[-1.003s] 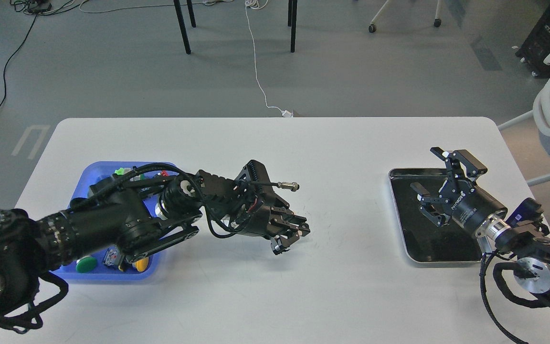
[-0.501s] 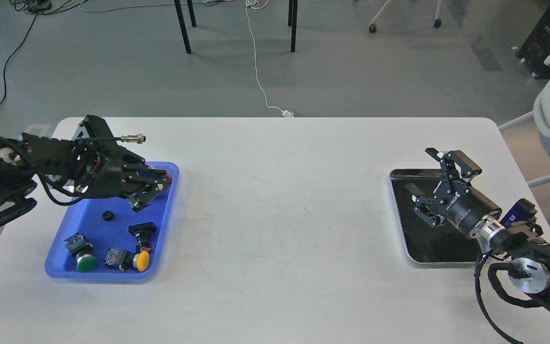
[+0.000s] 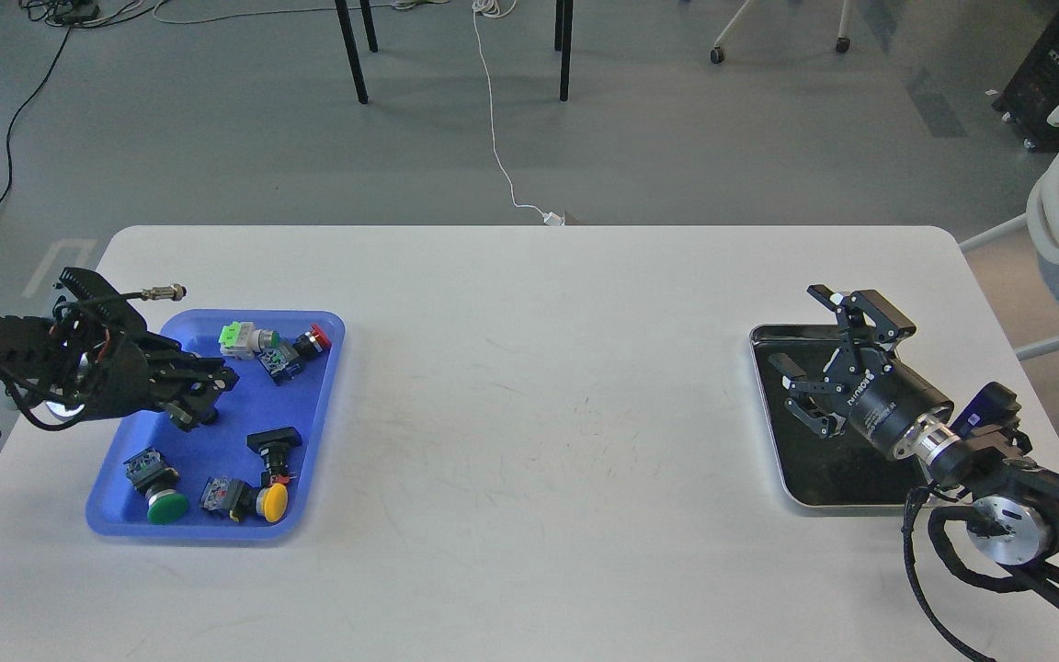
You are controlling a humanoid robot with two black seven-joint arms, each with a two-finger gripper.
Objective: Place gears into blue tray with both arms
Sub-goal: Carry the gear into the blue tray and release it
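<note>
Right gripper point(image 3: 810, 363): fingers spread wide, hovering over the silver-rimmed tray point(image 3: 773, 450), holding nothing.
Left gripper point(image 3: 203, 391): over the blue tray point(image 3: 309, 460); spread cannot be told.
Gear: partly hidden beneath left fingertips.
Push-buttons point(image 3: 258, 496): some nearer, some farther than left gripper.

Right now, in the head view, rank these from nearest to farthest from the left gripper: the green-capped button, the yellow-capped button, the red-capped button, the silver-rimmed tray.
1. Green-capped button: near left corner of the blue tray, just below the left gripper.
2. Yellow-capped button and red-capped button: too close to call.
3. Silver-rimmed tray: far across the table, under the right gripper.
</note>
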